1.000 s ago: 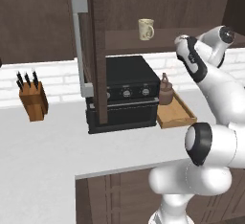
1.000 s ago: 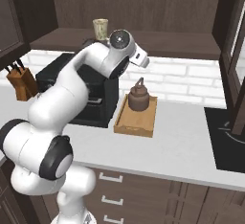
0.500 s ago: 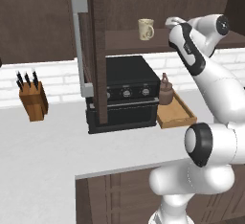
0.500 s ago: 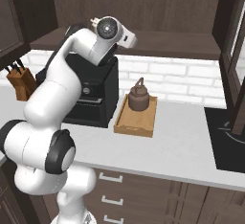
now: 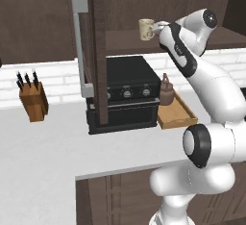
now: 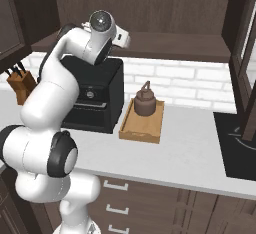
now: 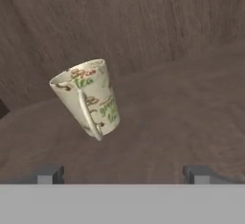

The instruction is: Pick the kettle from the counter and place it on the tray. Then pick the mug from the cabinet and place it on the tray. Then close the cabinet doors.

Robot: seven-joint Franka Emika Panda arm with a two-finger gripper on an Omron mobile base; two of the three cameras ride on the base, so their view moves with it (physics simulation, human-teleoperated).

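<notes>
Glossy tapered cream mug point(image 7: 88, 98) (loop handle forward) on wood-grain shelf point(image 7: 182, 122), jaws wide apart.

Cream mug point(image 7: 88, 98) with printed markings, upright on the cabinet point(image 5: 129, 39) shelf, handle facing the camera. Brown kettle point(image 6: 144, 99) upright on the wooden tray point(image 6: 142, 127), toward its 12 o'clock end, on the bench point(image 6: 190, 153).

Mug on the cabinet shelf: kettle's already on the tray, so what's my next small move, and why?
Probably ease the open end effector forward until its fingers straddle the mug, then close. The mug stands on the shelf ahead, untouched, its handle facing the hand, while the kettle already sits on the tray.
</notes>
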